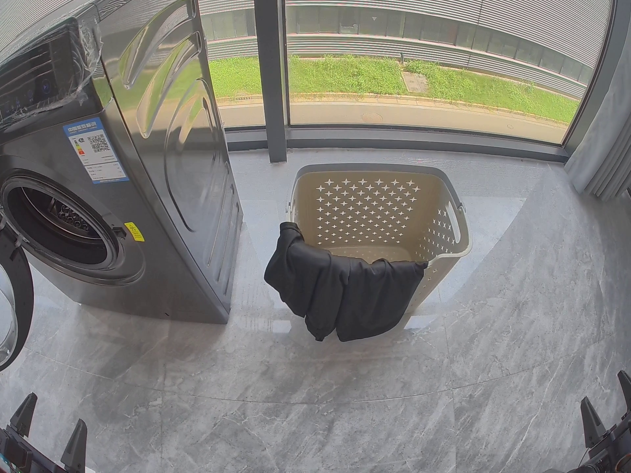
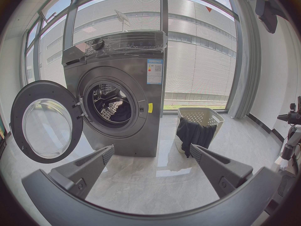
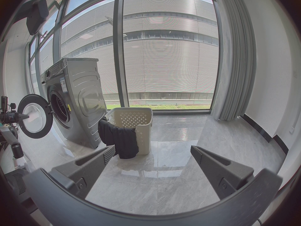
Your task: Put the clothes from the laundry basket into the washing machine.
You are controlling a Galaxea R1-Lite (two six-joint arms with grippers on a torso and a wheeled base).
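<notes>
A cream laundry basket [image 1: 394,211] stands on the grey floor by the window, with a black garment [image 1: 342,290] draped over its near rim and hanging down outside. Left of it stands the grey washing machine [image 1: 131,165], its round door [image 2: 47,123] swung wide and the drum [image 2: 109,104] showing something dark inside. My left gripper [image 1: 49,425] is low at the near left, open and holding nothing. My right gripper [image 1: 608,402] is low at the near right, also open, well short of the basket [image 3: 133,123] and the garment [image 3: 120,138].
A tall window with a dark post [image 1: 271,67] runs behind the basket. Grey curtains [image 1: 608,146] hang at the far right. Bare marble floor [image 1: 328,395] lies between the grippers and the basket. The open door [image 1: 13,303] juts out at the near left.
</notes>
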